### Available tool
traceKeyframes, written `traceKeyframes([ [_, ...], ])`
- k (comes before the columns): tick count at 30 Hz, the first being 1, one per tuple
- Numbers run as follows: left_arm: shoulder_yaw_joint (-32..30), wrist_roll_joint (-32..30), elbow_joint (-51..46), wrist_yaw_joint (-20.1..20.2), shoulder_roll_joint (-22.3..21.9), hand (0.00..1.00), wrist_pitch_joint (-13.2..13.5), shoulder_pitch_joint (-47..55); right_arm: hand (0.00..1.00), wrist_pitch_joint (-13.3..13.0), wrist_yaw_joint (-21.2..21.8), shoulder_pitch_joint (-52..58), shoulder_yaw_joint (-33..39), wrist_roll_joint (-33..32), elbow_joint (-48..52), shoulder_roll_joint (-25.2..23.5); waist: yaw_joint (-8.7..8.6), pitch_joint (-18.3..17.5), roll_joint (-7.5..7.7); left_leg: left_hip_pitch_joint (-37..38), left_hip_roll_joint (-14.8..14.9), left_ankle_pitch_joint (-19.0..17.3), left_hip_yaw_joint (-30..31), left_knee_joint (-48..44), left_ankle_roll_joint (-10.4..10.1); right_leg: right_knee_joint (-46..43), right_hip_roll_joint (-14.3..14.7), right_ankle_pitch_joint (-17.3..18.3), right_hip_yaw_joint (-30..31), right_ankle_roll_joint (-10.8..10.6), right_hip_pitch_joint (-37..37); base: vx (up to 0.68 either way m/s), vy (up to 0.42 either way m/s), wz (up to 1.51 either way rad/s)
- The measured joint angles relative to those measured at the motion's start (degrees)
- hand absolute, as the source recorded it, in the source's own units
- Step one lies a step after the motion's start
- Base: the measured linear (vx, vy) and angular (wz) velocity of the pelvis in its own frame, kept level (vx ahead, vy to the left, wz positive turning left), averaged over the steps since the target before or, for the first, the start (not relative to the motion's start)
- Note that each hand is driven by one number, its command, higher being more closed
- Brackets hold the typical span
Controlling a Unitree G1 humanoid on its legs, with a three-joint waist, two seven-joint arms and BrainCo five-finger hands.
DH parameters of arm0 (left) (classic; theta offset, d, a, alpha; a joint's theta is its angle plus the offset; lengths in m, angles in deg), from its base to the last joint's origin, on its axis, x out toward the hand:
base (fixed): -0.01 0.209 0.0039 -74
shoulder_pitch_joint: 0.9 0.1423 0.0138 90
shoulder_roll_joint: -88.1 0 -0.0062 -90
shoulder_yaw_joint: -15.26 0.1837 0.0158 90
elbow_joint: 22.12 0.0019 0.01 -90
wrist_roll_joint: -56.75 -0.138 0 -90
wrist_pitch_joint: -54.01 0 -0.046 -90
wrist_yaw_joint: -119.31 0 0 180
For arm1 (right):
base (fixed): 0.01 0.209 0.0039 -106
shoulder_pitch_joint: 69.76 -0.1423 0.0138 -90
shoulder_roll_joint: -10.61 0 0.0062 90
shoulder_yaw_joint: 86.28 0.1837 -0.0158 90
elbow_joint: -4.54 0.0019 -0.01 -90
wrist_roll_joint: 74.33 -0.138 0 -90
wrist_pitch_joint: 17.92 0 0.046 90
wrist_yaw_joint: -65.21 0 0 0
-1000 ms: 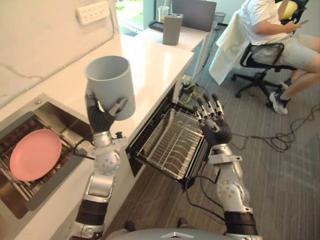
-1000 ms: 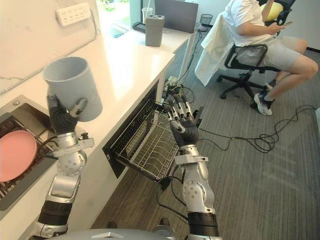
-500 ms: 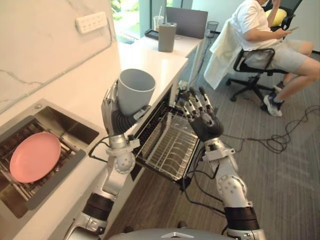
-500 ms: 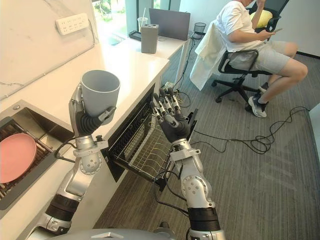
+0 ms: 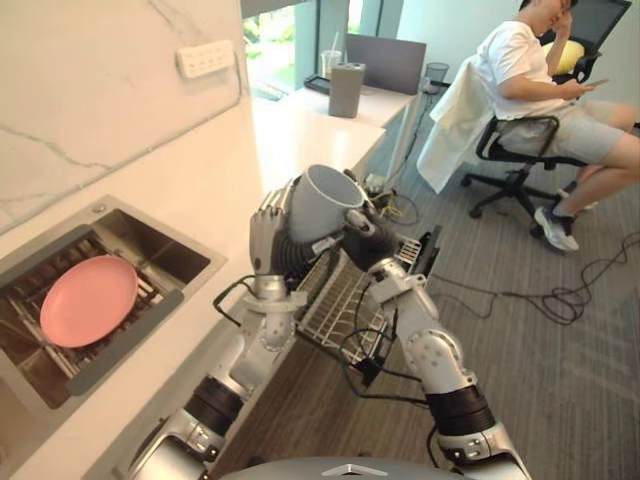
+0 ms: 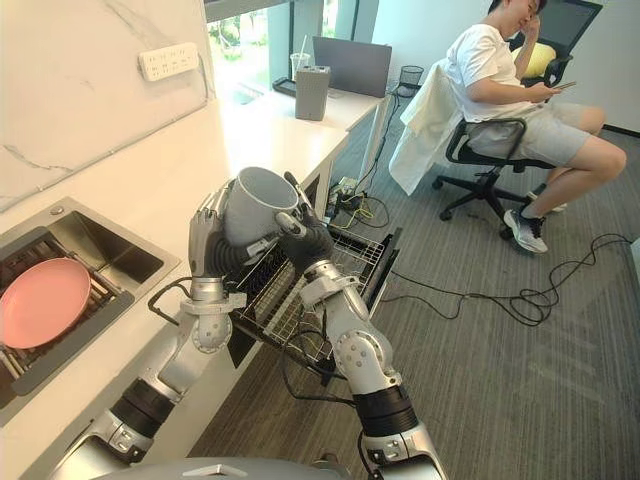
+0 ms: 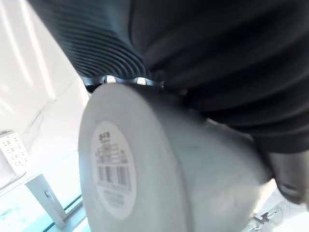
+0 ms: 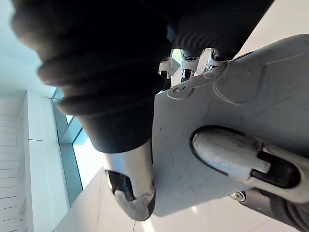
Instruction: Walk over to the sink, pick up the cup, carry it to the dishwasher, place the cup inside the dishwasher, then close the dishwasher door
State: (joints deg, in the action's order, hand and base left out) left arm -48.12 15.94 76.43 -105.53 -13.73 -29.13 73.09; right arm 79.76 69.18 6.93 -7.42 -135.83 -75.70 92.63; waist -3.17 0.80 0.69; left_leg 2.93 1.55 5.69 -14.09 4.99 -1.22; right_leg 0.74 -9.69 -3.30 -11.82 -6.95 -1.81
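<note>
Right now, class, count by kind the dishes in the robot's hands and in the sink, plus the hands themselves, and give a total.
Cup: 1, grey, held between left hand and right hand
Plate: 1, pink, in the sink
Hands: 2
Total: 4

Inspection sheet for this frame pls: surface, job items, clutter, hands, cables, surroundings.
surface: white counter, sink set into it.
job's things: grey cup, tilted, held up between the two hands; dishwasher rack pulled out below, cup not yet in it.
clutter: pink plate in the sink; grey box and laptop at the counter's far end.
hands: left hand curled round the cup; right hand against the cup's side, grip unclear.
cables: tangle on the floor by the counter's end; black cable across the carpet.
surroundings: person seated on an office chair; socket strip on the wall.
</note>
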Motion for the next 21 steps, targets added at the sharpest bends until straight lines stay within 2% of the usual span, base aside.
traceKeyframes([
  [6,1.0,0.2,2.3,-1.4,0.3,1.00,-1.3,-0.8,0.00,-0.1,-5.8,-0.9,-2.2,1.3,0.0,0.5,0.09,-1.5,0.00,-0.8,0.1,0.3,0.2,0.0,-0.4,-0.1,0.0,-0.1,-0.1,0.1,1.0,-0.04,0.006,-0.01],
  [11,1.7,0.2,3.3,-2.5,0.3,1.00,-2.5,-1.1,0.00,-0.2,-7.8,-1.6,-3.3,3.5,-0.2,0.5,0.52,-2.0,0.00,-0.9,0.2,0.5,0.3,0.0,-0.4,0.1,0.0,-0.4,-0.1,0.1,1.0,0.00,0.000,0.00],
  [16,2.0,0.2,3.5,-2.5,0.4,1.00,-5.0,-1.4,0.00,-0.2,-9.6,-3.8,-4.2,5.4,-2.0,0.5,0.54,-2.4,0.01,-1.2,0.1,0.8,1.4,0.0,-0.3,0.1,0.0,-0.5,-1.1,0.1,0.8,0.00,-0.003,0.07],
  [21,3.2,-1.2,3.5,-2.3,2.1,1.00,-7.1,-2.4,0.00,-0.4,-10.3,-4.6,-4.5,5.7,-2.5,0.5,1.32,-3.2,0.11,-1.9,0.2,1.6,2.0,0.0,0.0,0.5,0.0,-0.8,-2.0,0.3,0.8,-0.01,-0.008,0.09],
])
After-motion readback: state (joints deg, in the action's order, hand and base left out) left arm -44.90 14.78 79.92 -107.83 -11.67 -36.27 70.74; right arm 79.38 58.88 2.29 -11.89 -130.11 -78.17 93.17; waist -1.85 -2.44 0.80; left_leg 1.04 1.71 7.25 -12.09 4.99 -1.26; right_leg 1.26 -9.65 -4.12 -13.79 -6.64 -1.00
